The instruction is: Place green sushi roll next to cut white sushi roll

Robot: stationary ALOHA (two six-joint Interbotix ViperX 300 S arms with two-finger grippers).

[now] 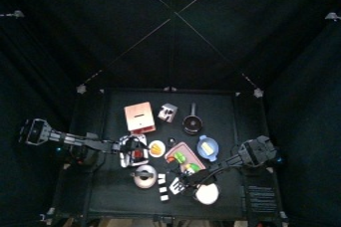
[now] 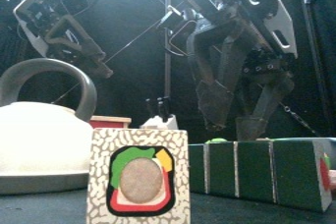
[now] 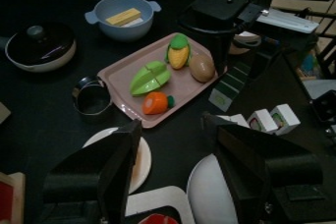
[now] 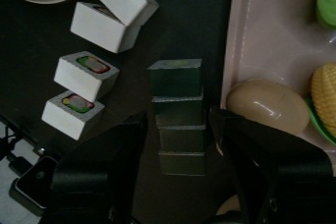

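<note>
Green sushi roll (image 4: 178,95) lies flat on the black table (image 4: 33,56), a dark, segmented bar in the lane between the pink tray (image 4: 250,51) and the row of cut white sushi roll (image 4: 85,71) pieces. It sits just beside those pieces, roughly parallel to their line, with a narrow strip of table showing between them. From the front view the roll's slices stand in a row behind the nearest white piece.

My right gripper (image 4: 182,138) hangs over the near end of the roll with its jaws spread wide, one on either side, grasping nothing. I cannot see either pad pressing on the roll. The placing looks all but done to me, so the step in hand is getting clear cleanly.

I judge the best way out is straight up, keeping the jaws as wide as they are. Any sideways drift would drag a pad across the roll and could nudge it off line or split its slices apart. One jaw is close to the tray's edge and the pale potato-like piece (image 4: 266,105); the other is close to the white pieces, which look light enough to tip. Only once I am well above everything should I swing away.

My left gripper (image 3: 178,164) rests apart from all this, released and empty, looking across the tray.
</note>
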